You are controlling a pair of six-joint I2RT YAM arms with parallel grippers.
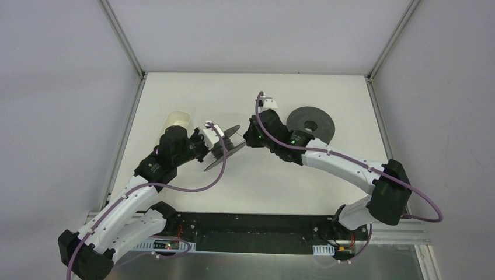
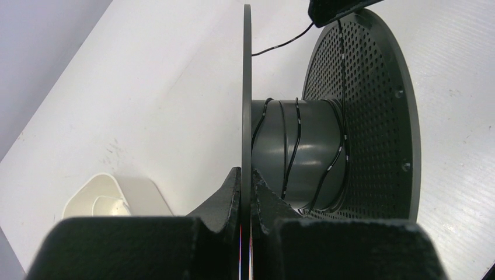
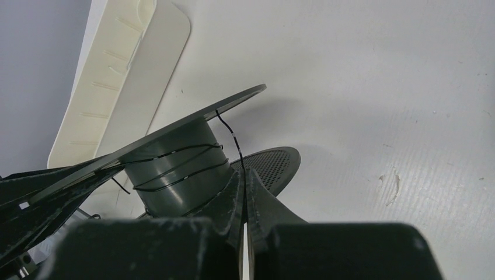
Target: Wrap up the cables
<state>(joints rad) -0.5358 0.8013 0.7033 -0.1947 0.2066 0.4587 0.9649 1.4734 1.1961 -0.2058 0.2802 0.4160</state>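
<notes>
A dark grey spool [image 1: 225, 149] is held off the table near the middle, tilted on edge. My left gripper [image 1: 205, 146] is shut on its solid flange [image 2: 247, 87]; its fingertips [image 2: 247, 181] pinch the flange's rim. The thin black cable [image 2: 290, 157] lies in a few loose turns round the hub [image 2: 309, 151], next to the perforated flange [image 2: 373, 116]. My right gripper [image 1: 248, 135] is right of the spool, shut on the cable [image 3: 233, 140]. The strand runs from its fingertips [image 3: 244, 181] over the flange edge to the hub [image 3: 175, 169].
A second dark spool [image 1: 310, 123] lies flat on the table at the back right. A cream plastic tray [image 1: 177, 121] sits behind my left gripper; it also shows in the left wrist view [image 2: 111, 195] and the right wrist view [image 3: 125, 70]. Metal frame rails border the table.
</notes>
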